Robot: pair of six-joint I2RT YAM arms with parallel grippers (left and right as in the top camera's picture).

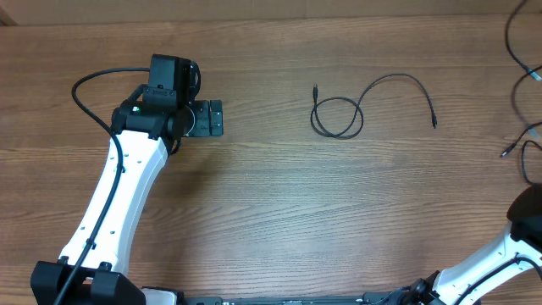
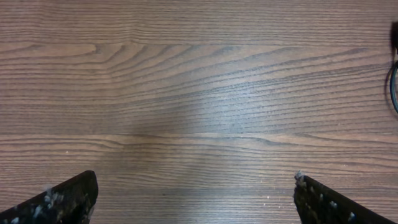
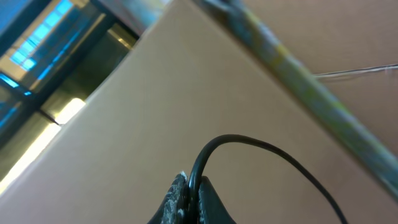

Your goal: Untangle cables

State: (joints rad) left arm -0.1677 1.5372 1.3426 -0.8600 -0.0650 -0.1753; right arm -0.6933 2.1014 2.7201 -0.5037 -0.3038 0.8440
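Note:
One thin black cable lies on the table right of centre, coiled in a small loop with a tail curving right to a plug. Its edge shows in the left wrist view as a cable at the far right. My left gripper is open over bare wood well to the left of that loop; the left gripper has nothing between its fingers. In the right wrist view my right gripper points upward, shut on another black cable that arches away to the right. More thin cable strands hang at the right edge.
The wooden table fills the overhead view. The left arm rises from the bottom left. Part of the right arm is at the bottom right corner. A loose plug end lies near the right edge.

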